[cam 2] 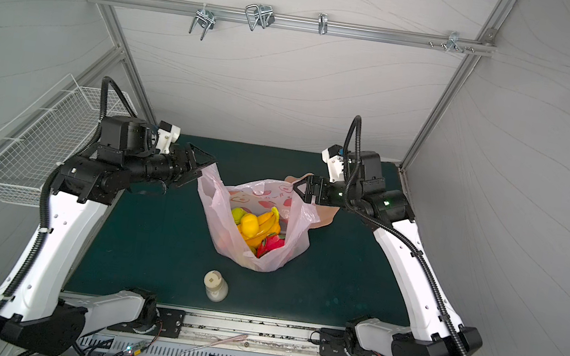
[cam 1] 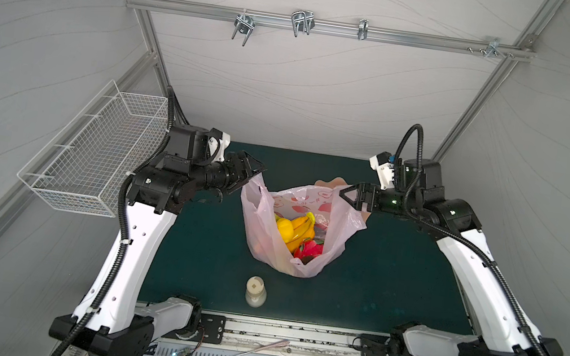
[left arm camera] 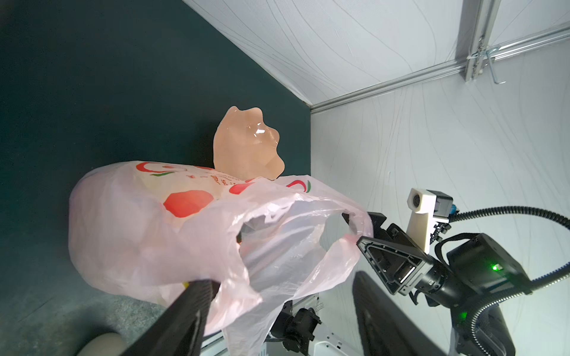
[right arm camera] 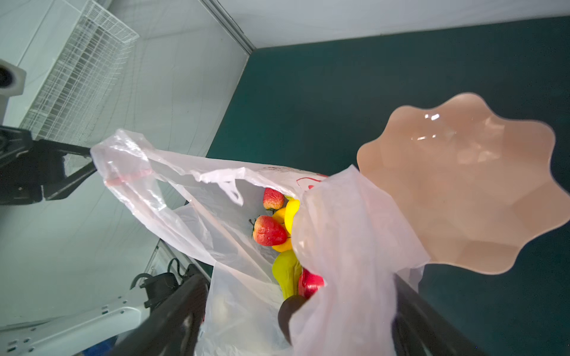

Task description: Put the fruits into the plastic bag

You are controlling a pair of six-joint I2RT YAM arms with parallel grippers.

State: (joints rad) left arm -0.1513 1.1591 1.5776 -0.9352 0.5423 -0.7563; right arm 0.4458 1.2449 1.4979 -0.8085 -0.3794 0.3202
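The pink plastic bag [cam 1: 267,237] [cam 2: 223,231] stands on the green mat with its mouth wide. Inside lie the fruits: yellow bananas [cam 1: 301,226] [cam 2: 266,221], strawberries [right arm camera: 269,231], a green pear [right arm camera: 285,271], a red slice [cam 1: 307,252] and a dark plum [right arm camera: 290,308]. My left gripper [cam 1: 258,171] [left arm camera: 280,283] is open at the bag's left handle, and the film drapes over one finger [left arm camera: 197,296]. My right gripper [cam 1: 343,194] [right arm camera: 296,289] is open at the right rim, with loose film hanging between its fingers.
A peach scalloped dish [cam 1: 328,185] [right arm camera: 462,185] lies behind the bag, under the right gripper. A small cream bottle [cam 1: 255,290] stands in front of the bag. A white wire basket [cam 1: 97,156] hangs on the left wall.
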